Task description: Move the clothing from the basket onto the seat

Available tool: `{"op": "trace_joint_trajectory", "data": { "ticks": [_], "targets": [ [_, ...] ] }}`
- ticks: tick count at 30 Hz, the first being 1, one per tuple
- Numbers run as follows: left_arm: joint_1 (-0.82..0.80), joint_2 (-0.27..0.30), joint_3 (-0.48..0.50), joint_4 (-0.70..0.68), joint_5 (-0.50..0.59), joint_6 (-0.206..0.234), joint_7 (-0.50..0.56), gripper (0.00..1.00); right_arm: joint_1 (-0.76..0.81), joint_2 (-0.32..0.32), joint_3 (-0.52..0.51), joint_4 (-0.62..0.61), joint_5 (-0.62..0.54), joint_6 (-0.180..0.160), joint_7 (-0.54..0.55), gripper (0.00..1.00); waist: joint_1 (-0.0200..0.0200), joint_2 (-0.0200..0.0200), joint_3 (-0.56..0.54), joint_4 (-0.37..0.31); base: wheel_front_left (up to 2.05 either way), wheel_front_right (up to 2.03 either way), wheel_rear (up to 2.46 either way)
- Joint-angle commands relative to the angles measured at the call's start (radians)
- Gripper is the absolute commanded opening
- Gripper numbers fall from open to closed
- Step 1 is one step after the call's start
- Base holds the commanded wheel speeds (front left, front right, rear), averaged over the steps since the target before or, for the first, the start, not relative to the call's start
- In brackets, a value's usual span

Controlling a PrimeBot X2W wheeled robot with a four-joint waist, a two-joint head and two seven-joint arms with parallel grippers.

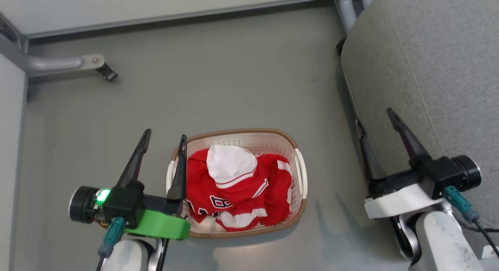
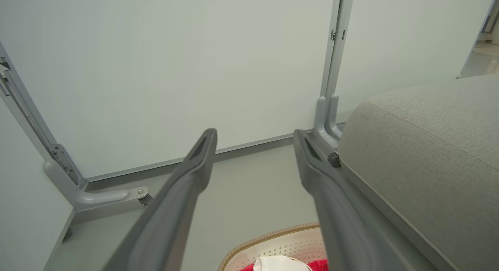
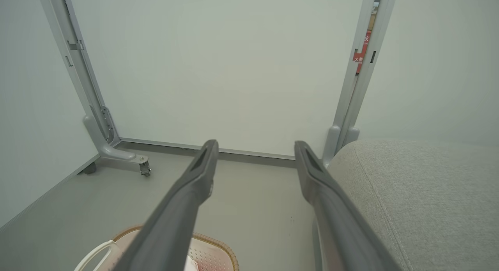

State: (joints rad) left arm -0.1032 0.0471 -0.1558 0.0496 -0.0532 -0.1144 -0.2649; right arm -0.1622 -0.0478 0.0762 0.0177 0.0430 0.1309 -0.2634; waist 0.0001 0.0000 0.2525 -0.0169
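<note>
In head view, the clothing [image 1: 241, 193] whole; at left wrist, its tip; left fingers [image 1: 136, 162], right fingers [image 1: 405, 134] wide, empty.

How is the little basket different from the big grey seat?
The basket is small; the seat is far bigger. The basket is cream plastic with holes and a brown rim; the seat is plain grey fabric. The basket holds the red clothing; no clothing lies on the seat's visible part. Both have rounded edges.
</note>
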Motion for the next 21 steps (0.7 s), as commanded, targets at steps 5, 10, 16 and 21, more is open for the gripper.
{"op": "trace_joint_trajectory", "data": {
  "ticks": [5, 10, 16, 21],
  "targets": [
    [-0.185, 0.030, -0.105, 0.100, 0.030, -0.016, 0.001, 1.00, -0.125, -0.005, -0.024, -0.037, -0.019, 0.000, -0.002, 1.00, -0.0001, 0.0000, 0.344, 0.012, 0.00, 0.00, 0.00],
    [-0.385, 0.084, -0.268, 0.209, -0.002, -0.017, 0.001, 1.00, -0.221, -0.004, -0.047, -0.084, -0.026, 0.000, -0.002, 1.00, -0.0001, 0.0000, 0.492, 0.011, 0.00, 0.00, 0.00],
    [-0.633, 0.137, -0.487, 0.389, -0.028, -0.017, 0.001, 1.00, -0.302, -0.004, -0.080, -0.141, -0.023, 0.000, -0.002, 1.00, -0.0001, 0.0000, 0.641, 0.003, 0.00, 0.00, 0.00],
    [-0.811, 0.163, -0.693, 0.566, -0.042, -0.017, 0.001, 1.00, -0.328, -0.004, -0.099, -0.171, -0.012, 0.000, -0.002, 1.00, -0.0001, 0.0000, 0.726, -0.007, 0.00, 0.00, 0.00]
  ]
}}
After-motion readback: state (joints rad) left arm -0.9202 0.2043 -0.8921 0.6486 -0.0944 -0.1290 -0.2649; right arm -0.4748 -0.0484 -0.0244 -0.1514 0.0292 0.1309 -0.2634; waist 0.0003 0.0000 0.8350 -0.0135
